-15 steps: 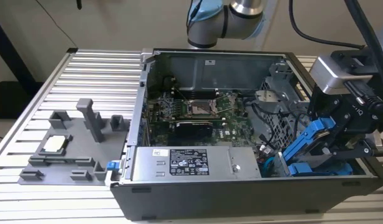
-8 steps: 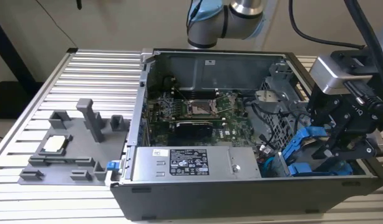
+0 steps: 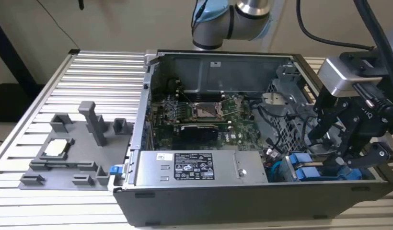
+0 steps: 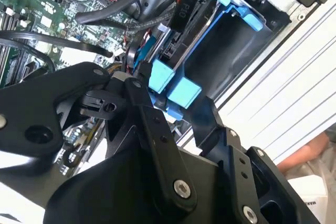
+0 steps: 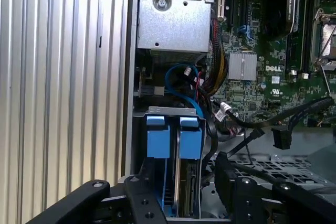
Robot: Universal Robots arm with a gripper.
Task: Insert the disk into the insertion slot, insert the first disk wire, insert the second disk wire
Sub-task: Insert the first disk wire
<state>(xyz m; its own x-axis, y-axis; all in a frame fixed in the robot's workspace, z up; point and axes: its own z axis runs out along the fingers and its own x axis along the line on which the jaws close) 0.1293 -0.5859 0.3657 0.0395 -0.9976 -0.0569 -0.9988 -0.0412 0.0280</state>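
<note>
Fingers [image 4: 149, 124] stood spread apart on either side of the disk's blue tabs, closed on nothing. The disk [image 5: 185, 179] sat on edge in the insertion slot [image 5: 168, 110], in the corner of the open computer case [image 3: 248, 206] beside the grey box [image 3: 196, 167]. A loose black cable plug [image 5: 281, 137] hung near it.

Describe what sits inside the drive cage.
Two blue carrier tabs stand in the drive cage, with the disk's edge showing by them. The gripper covers the rest, so how far the disk is seated cannot be seen.
</note>
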